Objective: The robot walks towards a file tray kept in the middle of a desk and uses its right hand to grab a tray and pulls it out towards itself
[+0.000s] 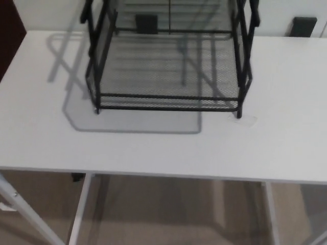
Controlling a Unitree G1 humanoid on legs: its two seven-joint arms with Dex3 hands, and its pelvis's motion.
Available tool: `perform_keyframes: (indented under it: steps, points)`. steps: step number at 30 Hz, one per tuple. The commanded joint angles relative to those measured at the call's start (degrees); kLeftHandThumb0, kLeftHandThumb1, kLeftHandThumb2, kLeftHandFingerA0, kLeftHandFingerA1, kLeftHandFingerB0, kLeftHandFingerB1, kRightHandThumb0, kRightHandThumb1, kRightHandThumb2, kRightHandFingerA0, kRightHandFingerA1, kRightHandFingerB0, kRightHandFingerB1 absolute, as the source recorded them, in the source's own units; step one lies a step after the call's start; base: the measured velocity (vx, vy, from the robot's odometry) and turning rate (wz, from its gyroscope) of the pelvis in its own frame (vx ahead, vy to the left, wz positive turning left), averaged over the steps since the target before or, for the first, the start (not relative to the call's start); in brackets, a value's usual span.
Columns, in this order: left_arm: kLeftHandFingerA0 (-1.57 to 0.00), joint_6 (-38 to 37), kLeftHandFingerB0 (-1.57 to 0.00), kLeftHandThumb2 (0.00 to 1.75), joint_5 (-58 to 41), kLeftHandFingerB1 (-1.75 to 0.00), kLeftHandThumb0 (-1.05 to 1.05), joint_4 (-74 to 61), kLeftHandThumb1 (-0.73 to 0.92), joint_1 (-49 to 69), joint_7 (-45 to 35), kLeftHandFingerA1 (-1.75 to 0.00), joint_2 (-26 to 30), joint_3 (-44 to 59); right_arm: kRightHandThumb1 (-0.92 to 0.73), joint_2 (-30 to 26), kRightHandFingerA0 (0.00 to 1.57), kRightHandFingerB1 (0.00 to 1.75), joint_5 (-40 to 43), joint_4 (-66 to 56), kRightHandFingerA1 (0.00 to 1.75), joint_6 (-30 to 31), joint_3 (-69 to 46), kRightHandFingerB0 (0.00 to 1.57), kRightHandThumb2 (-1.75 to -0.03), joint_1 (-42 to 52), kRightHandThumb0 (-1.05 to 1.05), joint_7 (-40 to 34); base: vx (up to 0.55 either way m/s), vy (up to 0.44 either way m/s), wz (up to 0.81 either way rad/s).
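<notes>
A black wire-mesh file tray rack (168, 66) stands on the white desk (153, 148), toward the back and near the middle. Its lowest mesh tray (168, 102) sits inside the frame, with its front bar facing me. The rack's top runs out of the picture. Neither of my hands shows in the head view.
Two black wall sockets (305, 26) sit behind the desk, one seen through the rack. The desk's front edge crosses the lower part of the picture, with white legs (79, 214) and beige floor below. A dark panel (10, 25) stands at the far left.
</notes>
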Motion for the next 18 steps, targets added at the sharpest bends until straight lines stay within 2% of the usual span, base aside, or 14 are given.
perform_keyframes:
  steps: [1, 2, 7, 8, 9, 12, 14, 15, 18]
  points:
    - [-0.34, 0.18, -0.19, 0.87, 0.67, -0.55, -0.33, 1.04, 0.28, -0.21, 0.0, -0.58, 1.3, 0.24, -0.43, -0.5, 0.53, 0.49, -0.79, 1.17, 0.59, -3.5, 0.45, 0.37, -0.73, -0.09, -0.43, 0.72, 0.04, -0.083, -0.01]
    - [-0.45, 0.14, -0.28, 0.64, 0.68, -0.42, -0.38, 1.07, 0.43, -0.17, -0.15, -0.42, 1.36, 0.21, -0.44, -0.55, 0.51, 0.48, -0.95, 1.2, 0.58, -3.56, 0.54, 0.37, -0.72, -0.03, -0.43, 0.65, 0.0, 0.0, 0.0]
    - [-0.46, 0.64, -0.29, 0.64, 0.44, -0.42, -0.37, 0.61, 0.43, -0.04, -0.07, -0.42, 1.38, 0.39, -0.44, -0.39, 0.53, 0.49, -0.77, 1.3, 0.6, -4.2, 0.68, 0.37, -0.74, 0.21, -0.44, 1.01, 0.01, 0.053, -0.08]
    - [-0.48, 0.45, -0.29, 0.64, 0.5, -0.42, -0.38, 1.24, 0.42, -0.52, -0.05, -0.43, 1.5, 0.44, -0.54, -0.46, 0.61, 0.4, -1.05, 1.97, 0.53, -4.8, 0.75, 0.44, -0.55, -0.32, -0.37, 0.87, 0.07, 0.133, -0.01]
    - [-0.49, 0.27, -0.3, 0.66, 0.88, -0.42, -0.39, 0.37, 0.43, -0.05, -0.08, -0.43, 1.63, 0.04, -0.43, -0.64, 0.54, 0.49, -0.97, 2.0, 0.6, -4.32, 0.76, 0.37, -0.74, -0.43, -0.45, 1.01, -0.01, 0.17, 0.25]
    - [-0.49, 1.04, -0.3, 0.66, 0.42, -0.43, -0.39, -0.5, 0.43, 0.07, -0.23, -0.44, 1.67, 0.27, -0.43, -0.47, 0.53, 0.5, -0.64, 2.56, 0.59, -4.62, 0.7, 0.39, -0.73, -0.71, -0.46, 1.33, 0.01, 0.416, 0.11]
    - [-0.51, 0.94, -0.31, 0.67, 0.25, -0.44, -0.4, -0.59, 0.43, -0.29, -0.16, -0.44, 1.65, 0.37, -0.43, -0.32, 0.53, 0.5, -0.16, 3.24, 0.6, -4.95, 0.46, 0.4, -0.74, -1.38, -0.45, 1.69, 0.04, 0.097, 0.0]
    - [-0.53, 0.59, -0.3, 0.65, 0.2, -0.43, -0.41, -0.03, 0.43, -0.59, -0.29, -0.45, 1.69, 0.47, -0.54, -0.31, 0.57, 0.4, -0.3, 3.39, 0.5, -4.87, 0.46, 0.46, -0.55, -1.6, -0.37, 1.52, 0.0, 0.0, 0.0]
    - [-0.52, 1.16, -0.31, 0.67, -0.02, -0.44, -0.41, -1.15, 0.42, -0.26, -0.62, -0.44, 1.73, 0.43, -0.55, -0.25, 0.58, 0.41, -0.39, 3.0, 0.5, -4.87, 0.51, 0.45, -0.55, -1.41, -0.35, 1.44, 0.04, -0.023, 0.06]
